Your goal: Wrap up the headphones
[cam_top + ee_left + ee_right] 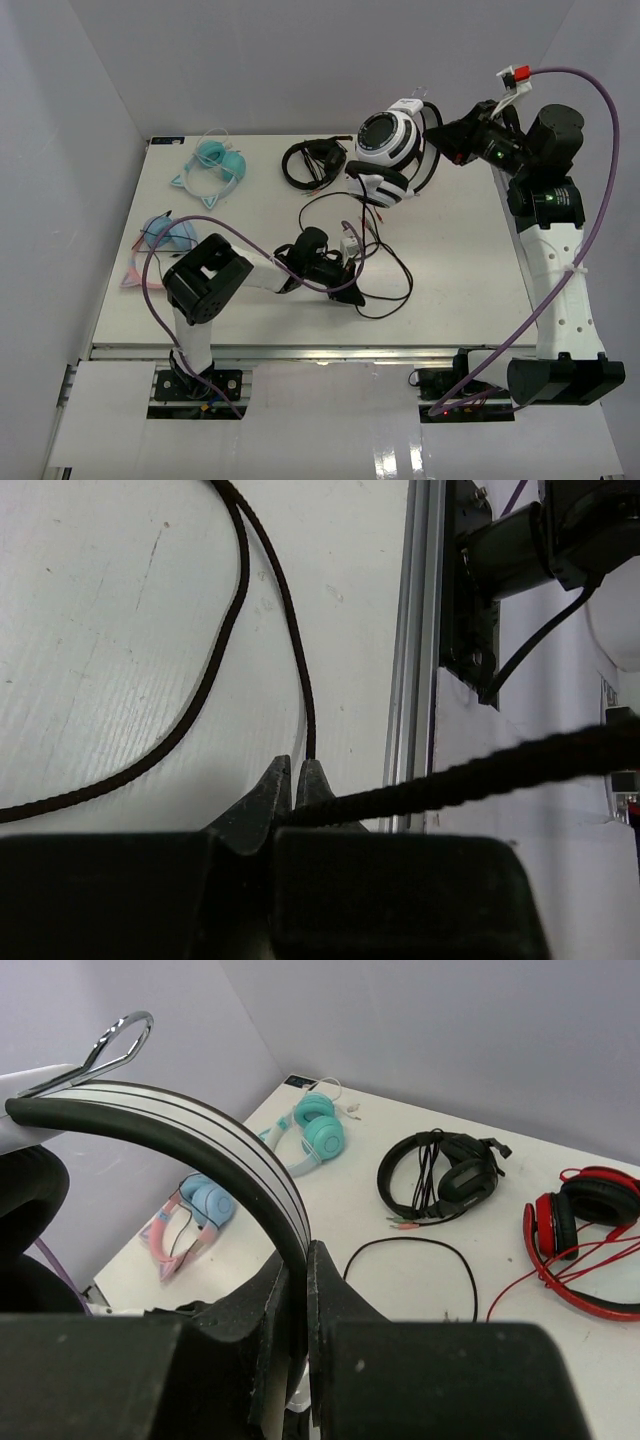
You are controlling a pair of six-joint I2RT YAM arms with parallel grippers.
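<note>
The white headphones [392, 143] with round white-and-black cups hang above the far side of the table. My right gripper [448, 141] is shut on their headband [210, 1145], which runs white with a black underside between the jaws of the right gripper [300, 1272]. Their thin black cable [385, 268] drops to the table and lies in loose loops. Low over the table's middle, my left gripper [346, 270] is shut on that cable. In the left wrist view the cable [480, 770] leaves the closed left gripper [293, 780] toward the right, and another loop [238, 620] lies on the table ahead.
All-black headphones [310, 162] lie at the back middle, teal ones [215, 166] at the back left, and pink-and-blue ones [160, 240] at the left edge. Red headphones [588, 1228] with a red cable lie beneath the raised white pair. The table's metal front rail [415, 650] runs close to the left gripper.
</note>
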